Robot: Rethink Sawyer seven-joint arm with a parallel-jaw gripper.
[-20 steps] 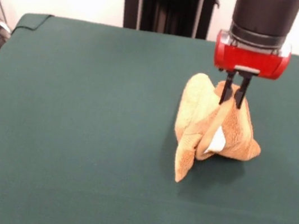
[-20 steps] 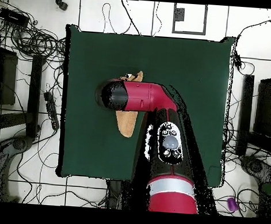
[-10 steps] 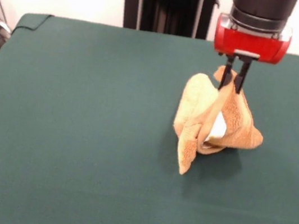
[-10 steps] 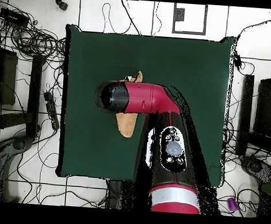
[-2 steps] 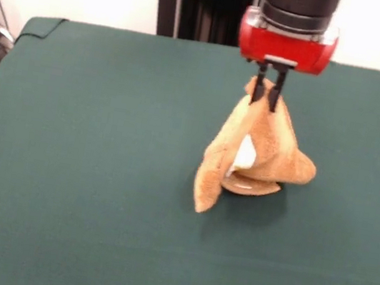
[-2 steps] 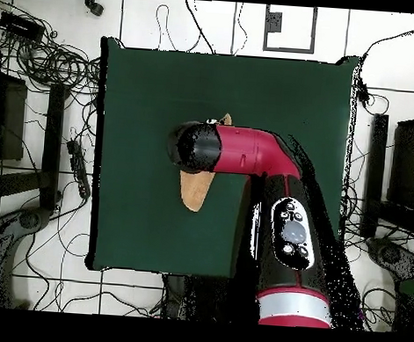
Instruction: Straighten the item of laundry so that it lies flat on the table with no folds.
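The item of laundry (image 5: pixel 257 153), an orange-tan towel with a small white label, hangs bunched in a cone from my gripper (image 5: pixel 266 97), which is shut on its top. Its lower folds still rest on the table (image 5: pixel 84 169), a long corner trailing to the front left. From overhead, the arm hides most of the towel (image 6: pixel 192 191); only one tip and a lobe show on the table (image 6: pixel 286 104). The gripper itself is hidden there under the arm's black end.
A folded-over corner of the green cloth (image 5: pixel 42 24) shows at the table's far left. Cables and stands (image 6: pixel 41 69) ring the table on the floor. The arm's red link (image 6: pixel 247 153) reaches across the table's middle.
My gripper has risen and moved left in the front view, pulling the towel with it. The towel hangs taller and its trailing corner has slid left.
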